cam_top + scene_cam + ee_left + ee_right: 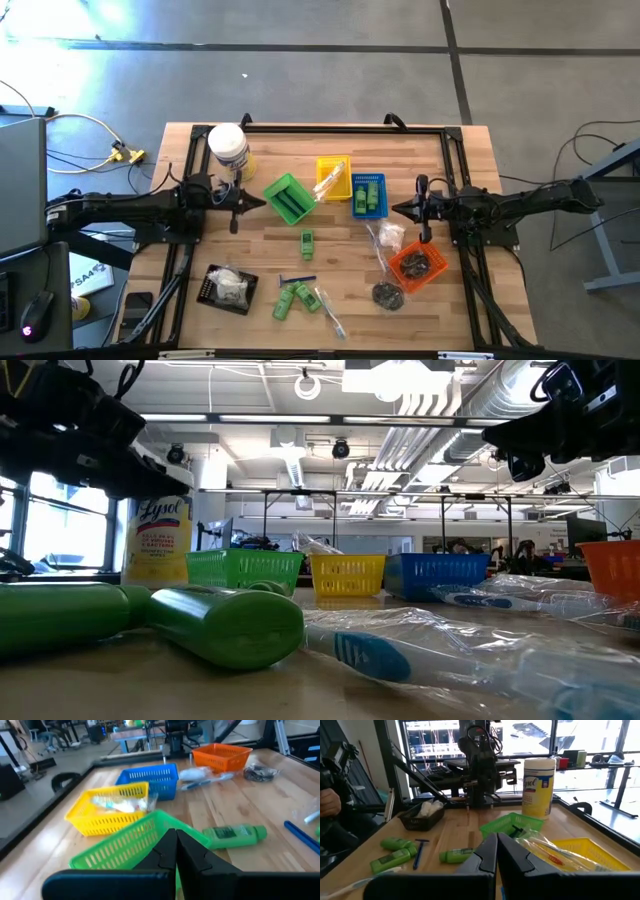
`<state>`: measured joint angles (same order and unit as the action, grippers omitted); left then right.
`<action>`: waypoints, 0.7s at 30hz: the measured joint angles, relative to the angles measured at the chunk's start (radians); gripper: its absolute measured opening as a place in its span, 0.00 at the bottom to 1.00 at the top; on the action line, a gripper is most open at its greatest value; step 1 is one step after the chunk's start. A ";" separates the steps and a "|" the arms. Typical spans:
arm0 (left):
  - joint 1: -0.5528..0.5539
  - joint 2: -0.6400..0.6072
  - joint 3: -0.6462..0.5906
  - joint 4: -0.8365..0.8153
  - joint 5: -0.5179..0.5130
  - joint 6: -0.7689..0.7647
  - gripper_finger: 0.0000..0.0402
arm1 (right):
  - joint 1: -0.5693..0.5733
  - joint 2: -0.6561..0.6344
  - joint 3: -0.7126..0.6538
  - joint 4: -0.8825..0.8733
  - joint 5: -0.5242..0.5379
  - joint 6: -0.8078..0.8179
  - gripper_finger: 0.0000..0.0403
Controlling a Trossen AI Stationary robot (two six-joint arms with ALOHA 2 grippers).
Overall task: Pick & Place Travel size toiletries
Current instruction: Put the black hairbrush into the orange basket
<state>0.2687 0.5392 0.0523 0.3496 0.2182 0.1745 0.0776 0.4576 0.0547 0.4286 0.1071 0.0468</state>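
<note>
Green bottles [292, 298] lie together at the worktop's [470, 180] near edge, beside a wrapped clear toothbrush [329, 311] and a thin blue razor [297, 280]; another green tube [307, 240] lies alone mid-worktop. Left gripper [262, 203] hovers empty at the green basket [288, 198], fingers pressed together; right gripper [397, 210], also closed, hangs beside the blue basket [368, 195].

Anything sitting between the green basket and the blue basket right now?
Yes. In the high view, the yellow basket stands between the green basket and the blue basket, with clear wrapped sticks lying in it. The left wrist view shows the same order.
</note>
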 joint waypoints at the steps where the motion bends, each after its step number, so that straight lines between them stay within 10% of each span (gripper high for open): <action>1: 0.000 0.000 0.009 0.001 0.000 0.001 0.00 | 0.000 0.000 0.000 0.000 -0.001 0.008 0.01; 21: 0.000 0.000 0.030 0.051 0.033 0.109 0.00 | 0.067 0.008 0.006 0.075 0.009 0.083 0.01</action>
<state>0.2684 0.5388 0.0826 0.4009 0.2517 0.2831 0.1444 0.4661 0.0607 0.5037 0.1158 0.1300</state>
